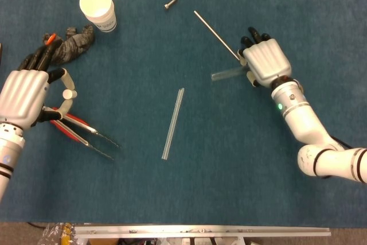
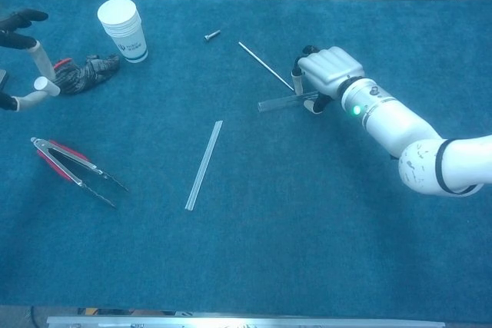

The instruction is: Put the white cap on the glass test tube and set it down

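I'm on the pickup step: my right hand [image 1: 265, 63] closes on the tube [image 1: 228, 73] lying on the table [image 1: 229, 159], my left hand [image 1: 26, 96] pinches the cap [image 1: 68, 93]; next, lift and align them

The tabletop [image 1: 229, 159] has matt blue cloth. The test tube [image 1: 226, 73] is clear glass, the rod [image 1: 215, 34] shiny metal. The cup [image 1: 98, 8] looks like white paper.

Paper cup [image 1: 98, 8], screw [image 1: 170, 4], rod [image 1: 216, 35], tongs [image 1: 80, 132]
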Available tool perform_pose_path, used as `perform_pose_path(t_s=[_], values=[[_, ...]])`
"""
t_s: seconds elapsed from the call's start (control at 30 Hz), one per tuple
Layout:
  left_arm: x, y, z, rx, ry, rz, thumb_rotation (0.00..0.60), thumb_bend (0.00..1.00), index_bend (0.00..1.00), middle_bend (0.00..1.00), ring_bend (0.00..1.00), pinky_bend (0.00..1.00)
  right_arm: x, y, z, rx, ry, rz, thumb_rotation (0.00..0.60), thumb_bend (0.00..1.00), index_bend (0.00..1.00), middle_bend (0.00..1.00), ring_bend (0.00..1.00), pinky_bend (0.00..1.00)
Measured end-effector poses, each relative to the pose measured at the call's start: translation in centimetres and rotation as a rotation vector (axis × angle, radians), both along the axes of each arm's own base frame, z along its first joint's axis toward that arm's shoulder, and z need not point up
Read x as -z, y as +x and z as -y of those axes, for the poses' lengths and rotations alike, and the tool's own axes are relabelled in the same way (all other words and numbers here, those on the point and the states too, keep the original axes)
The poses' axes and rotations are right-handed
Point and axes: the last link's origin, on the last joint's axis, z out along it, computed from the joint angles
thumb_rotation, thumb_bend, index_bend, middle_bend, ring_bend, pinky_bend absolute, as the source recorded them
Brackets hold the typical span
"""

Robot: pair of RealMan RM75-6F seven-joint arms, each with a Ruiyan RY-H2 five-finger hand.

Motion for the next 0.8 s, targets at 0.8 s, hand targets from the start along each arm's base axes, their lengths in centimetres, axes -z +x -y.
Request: perform_pose_path(t_s=[0.8], values=[[-0.42, -0.43, -0.54, -0.021, 0.003, 0.026, 0.600, 0.33, 0.51, 0.01, 0.00, 0.02, -0.38, 0.51, 0.08, 0.049, -0.006, 0.117, 0.600, 0.34, 0.67, 0.31, 0.10, 0.22]])
